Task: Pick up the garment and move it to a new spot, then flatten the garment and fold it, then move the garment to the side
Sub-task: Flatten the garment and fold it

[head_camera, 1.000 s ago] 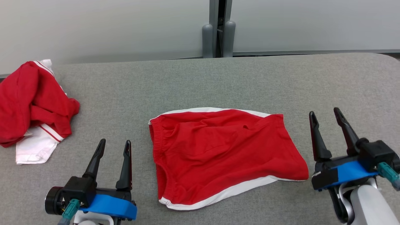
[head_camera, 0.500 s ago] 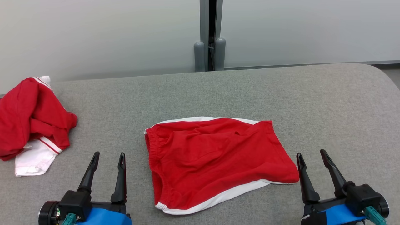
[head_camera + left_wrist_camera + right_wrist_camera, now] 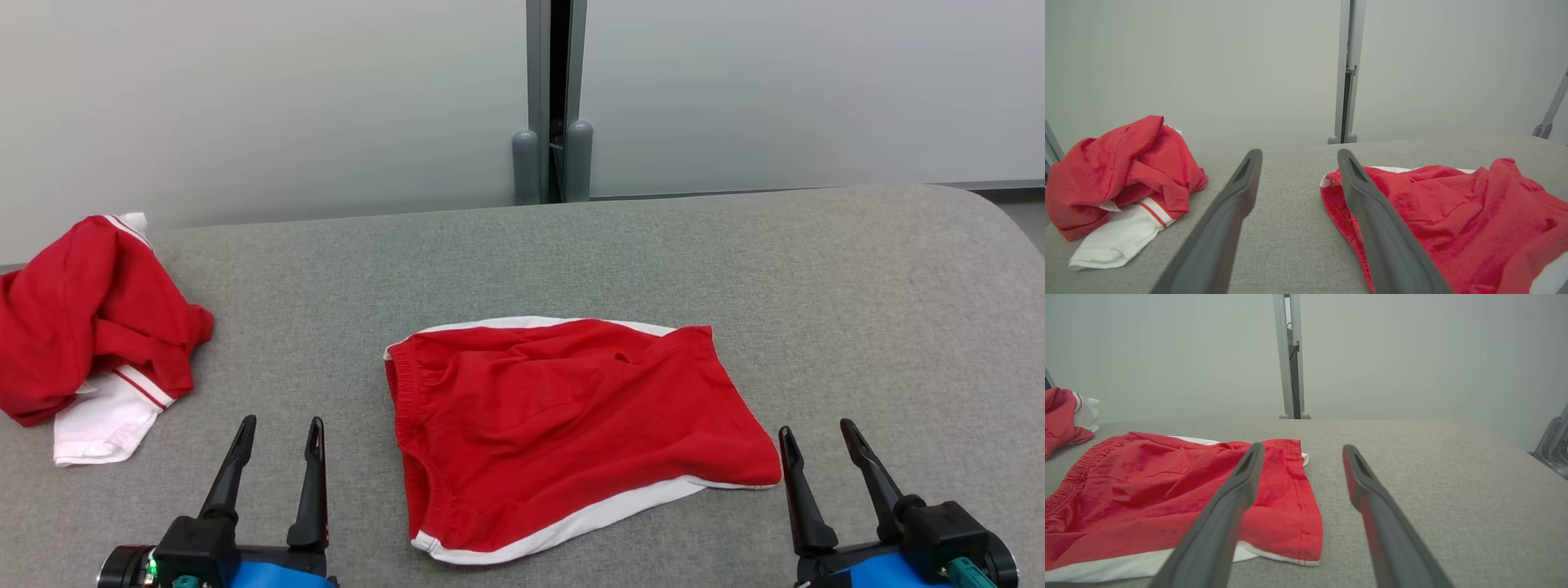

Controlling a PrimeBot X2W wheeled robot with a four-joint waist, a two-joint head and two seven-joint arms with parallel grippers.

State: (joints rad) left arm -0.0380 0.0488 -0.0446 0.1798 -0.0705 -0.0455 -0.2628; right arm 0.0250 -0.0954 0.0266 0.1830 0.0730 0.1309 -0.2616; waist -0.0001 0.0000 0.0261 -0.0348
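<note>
The red garment (image 3: 571, 425) is spread on the grey surface (image 3: 816, 269) between the left gripper (image 3: 282, 422) and the right gripper (image 3: 816, 428). Both pairs of fingers are parted and empty, apparently untouched by cloth.

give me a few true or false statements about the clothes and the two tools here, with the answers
1. The red shorts lie spread on the grey table, held by neither tool. True.
2. The left tool is shut on the shorts' waistband. False: it is open and stands apart from the shorts, to their left.
3. A crumpled red and white garment sits at the table's left edge. True.
4. The right tool has lifted the shorts' white hem off the table. False: it is open and holds nothing; the hem lies flat on the table.
</note>
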